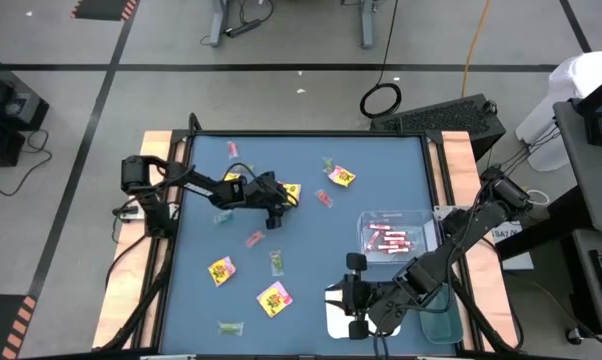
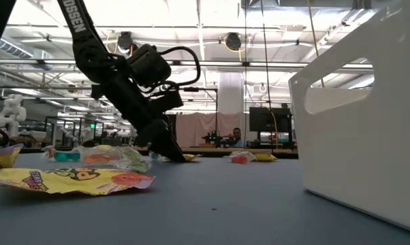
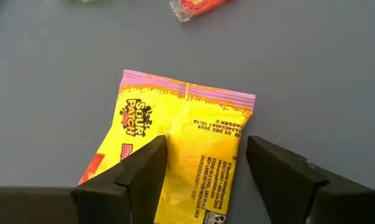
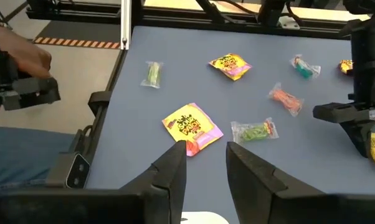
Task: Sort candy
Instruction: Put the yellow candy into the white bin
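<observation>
Candy lies scattered on the blue table (image 1: 201, 300): yellow packets (image 1: 274, 297), pink-red sticks (image 1: 254, 239) and green pieces (image 1: 277, 262). My left gripper (image 1: 276, 208) is open and low at the table's middle. Its fingers slant down on either side of one yellow packet (image 3: 187, 130), which lies flat, print up. In the low view the left gripper (image 2: 169, 151) has its tips near the table top. My right gripper (image 1: 343, 295) hangs open with nothing in it above the white tray (image 1: 331, 312), facing a yellow packet (image 4: 192, 127). My left gripper stands over the yellow packet's near end (image 3: 194, 186), one finger (image 3: 144, 174) in front of its printed face and the other (image 3: 281, 174) beside its edge. I cannot tell whether either finger touches it. The packet lies flat on the table.
A clear tray (image 1: 421, 222) holding pink-red sticks stands right of centre, and a green-tinted tray (image 1: 443, 318) at the near right. The white tray's wall (image 2: 358, 136) fills the low view's right. A person's arm (image 4: 13, 59) shows beyond the table's near edge.
</observation>
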You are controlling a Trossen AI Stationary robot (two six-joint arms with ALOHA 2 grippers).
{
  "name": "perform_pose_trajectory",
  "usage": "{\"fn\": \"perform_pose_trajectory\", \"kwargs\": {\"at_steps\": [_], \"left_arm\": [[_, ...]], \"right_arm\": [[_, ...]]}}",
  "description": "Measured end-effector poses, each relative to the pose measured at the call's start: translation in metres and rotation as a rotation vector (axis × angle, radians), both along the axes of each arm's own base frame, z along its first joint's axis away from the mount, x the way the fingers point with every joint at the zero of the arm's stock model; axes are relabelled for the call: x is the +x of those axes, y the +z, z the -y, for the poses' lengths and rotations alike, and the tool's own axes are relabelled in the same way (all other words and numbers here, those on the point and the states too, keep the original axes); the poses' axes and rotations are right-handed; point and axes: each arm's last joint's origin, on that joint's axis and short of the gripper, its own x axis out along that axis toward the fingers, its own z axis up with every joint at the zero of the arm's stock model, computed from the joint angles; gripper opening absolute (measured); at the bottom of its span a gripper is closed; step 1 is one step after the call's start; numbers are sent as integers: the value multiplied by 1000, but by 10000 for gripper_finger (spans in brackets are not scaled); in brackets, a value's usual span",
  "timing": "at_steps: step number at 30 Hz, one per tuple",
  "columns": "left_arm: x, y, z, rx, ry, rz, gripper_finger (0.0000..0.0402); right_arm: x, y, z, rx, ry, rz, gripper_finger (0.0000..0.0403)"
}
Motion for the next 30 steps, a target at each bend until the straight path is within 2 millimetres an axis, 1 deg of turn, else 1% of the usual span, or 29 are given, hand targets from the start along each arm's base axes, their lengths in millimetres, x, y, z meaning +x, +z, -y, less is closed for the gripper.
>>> {"fn": "perform_pose_trajectory", "kwargs": {"at_steps": [5,9,11,18,21,27,30], "left_arm": [[0,-1,2,-77,-65,11,231],[0,-2,7,-70,-105,-7,219],[0,-2,8,-61,-124,-11,204],[1,-2,10,-43,-161,-13,133],[1,-2,10,-39,-164,-14,114],[3,4,13,-34,-171,-3,107],[1,13,19,-32,-192,8,106]], "right_arm": [[0,0,-1,31,-14,4,102],[0,1,-2,36,-10,13,102],[0,1,-2,35,-9,12,102],[-1,1,-2,32,-8,12,102],[-1,1,-2,40,-12,12,102],[0,1,-2,38,-16,14,102],[0,1,-2,36,-20,15,102]]}}
